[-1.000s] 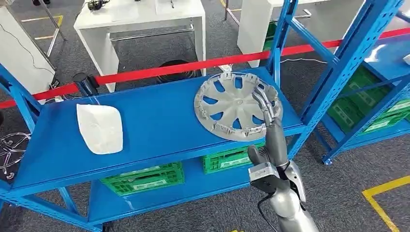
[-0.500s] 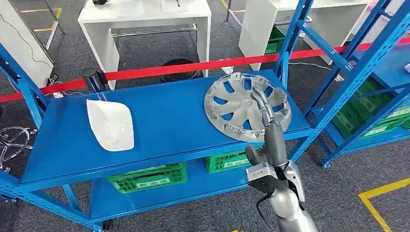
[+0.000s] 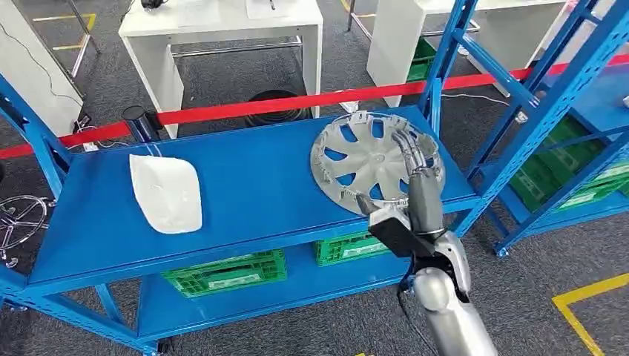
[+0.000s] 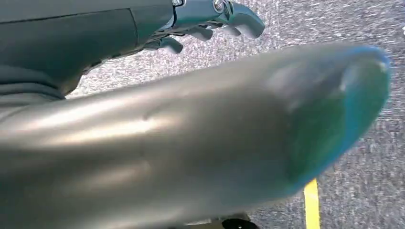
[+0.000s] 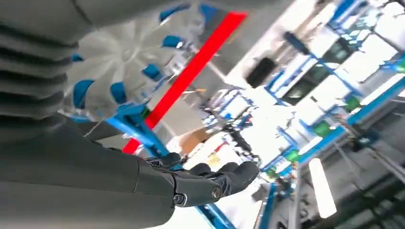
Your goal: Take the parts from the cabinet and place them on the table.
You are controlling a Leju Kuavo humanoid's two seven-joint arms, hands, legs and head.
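Note:
A silver hubcap (image 3: 363, 159) lies at the right end of the blue rack's top shelf (image 3: 252, 185). My right hand (image 3: 415, 185) reaches over its right side, fingers (image 3: 409, 152) stretched across the spokes and the thumb near the hubcap's front rim. I cannot see a closed grip on it. In the right wrist view the dark fingers (image 5: 210, 181) stand extended with nothing in them, the hubcap (image 5: 119, 52) behind. A white moulded part (image 3: 167, 193) lies at the shelf's left. My left hand (image 4: 210, 19) hangs by my side over the grey floor, holding nothing.
Green crates (image 3: 222, 273) (image 3: 348, 246) sit on the lower shelf. A red barrier tape (image 3: 245, 110) runs behind the rack, with white tables (image 3: 222, 30) beyond. A second blue rack (image 3: 564, 89) stands to the right. A yellow line (image 3: 586, 297) marks the floor.
The camera has shifted a little. My right wrist has turned, bringing the thumb up to the hubcap's front rim while the fingers stay over it. The hubcap and white part have not moved.

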